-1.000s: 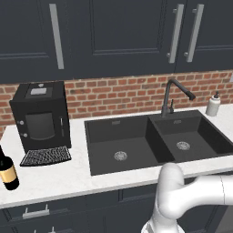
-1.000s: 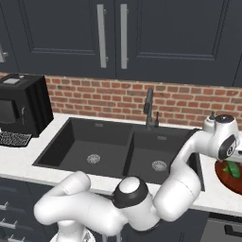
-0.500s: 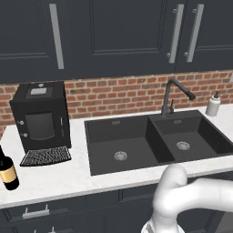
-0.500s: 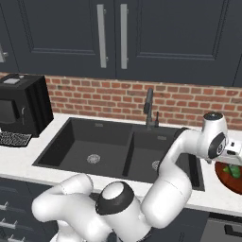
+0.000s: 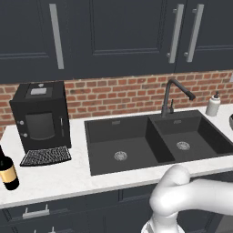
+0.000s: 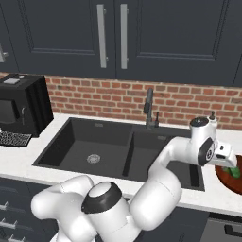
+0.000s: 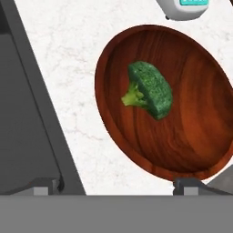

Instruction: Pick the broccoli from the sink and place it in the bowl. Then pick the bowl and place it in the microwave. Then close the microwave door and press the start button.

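**Broccoli lay in the bowl, claw wide open above it**

The counter (image 5: 68,175) ran pale and marbled under dark cabinets (image 5: 113,36) and a brick backsplash (image 6: 118,99). In the right base view it stretched far to the claw's left.

The sink (image 6: 118,151), a dark double basin with a black curved faucet (image 6: 149,108), sat just to the claw's left in that view. Both basins had round metal drains. In the hand view its dark edge (image 7: 27,104) ran diagonally down the left side, beside the left fingertip.

A black coffee machine (image 5: 41,118) stood on the counter well beyond the sink from the claw. A dark bottle (image 5: 8,170) stood at the counter's far end in the left base view.

The bowl (image 7: 200,113), reddish-brown wood, sat on the counter directly below and ahead of the claw, apart from the sink edge. In the right base view its rim (image 6: 226,177) showed just under the hand.

The claw (image 7: 116,185) hung over the bowl's near rim, its two tips spread as wide as they go, holding nothing.

The broccoli (image 7: 152,88) lay on its side inside the bowl, ahead of the claw between the fingertips' lines, touched by neither.

A small white object with a teal panel (image 7: 189,7) stood on the counter beyond the bowl.
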Tool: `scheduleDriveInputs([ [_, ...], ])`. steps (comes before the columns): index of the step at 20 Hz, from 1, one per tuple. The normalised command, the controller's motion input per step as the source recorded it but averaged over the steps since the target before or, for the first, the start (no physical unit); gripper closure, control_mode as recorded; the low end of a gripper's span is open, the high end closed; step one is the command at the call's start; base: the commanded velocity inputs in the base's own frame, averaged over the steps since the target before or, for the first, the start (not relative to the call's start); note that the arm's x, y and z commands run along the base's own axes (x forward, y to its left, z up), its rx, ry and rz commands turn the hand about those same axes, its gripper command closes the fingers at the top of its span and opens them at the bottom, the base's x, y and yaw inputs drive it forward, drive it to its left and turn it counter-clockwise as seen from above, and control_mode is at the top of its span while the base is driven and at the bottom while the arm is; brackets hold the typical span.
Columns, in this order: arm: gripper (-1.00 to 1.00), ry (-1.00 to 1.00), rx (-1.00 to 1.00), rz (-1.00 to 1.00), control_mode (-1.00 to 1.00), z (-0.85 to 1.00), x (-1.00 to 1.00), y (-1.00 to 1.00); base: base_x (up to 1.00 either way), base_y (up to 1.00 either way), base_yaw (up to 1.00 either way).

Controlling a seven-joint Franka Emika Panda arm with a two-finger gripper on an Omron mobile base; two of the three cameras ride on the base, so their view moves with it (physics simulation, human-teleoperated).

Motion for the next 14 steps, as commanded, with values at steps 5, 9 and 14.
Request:
scheduleDriveInputs([
  [5, -1.0, 0.05, -0.1, 0.04, -1.0, 0.0, 0.14, 0.04, 0.0, 0.0, 0.0],
  [9, -1.0, 0.05, -0.03, 0.06, -1.0, 0.0, 0.14, 0.0, 0.0, 0.0, 0.0],
  [14, -1.0, 0.04, 0.0, 0.06, -1.0, 0.0, 0.06, -0.01, 0.0, 0.0, 0.0],
])
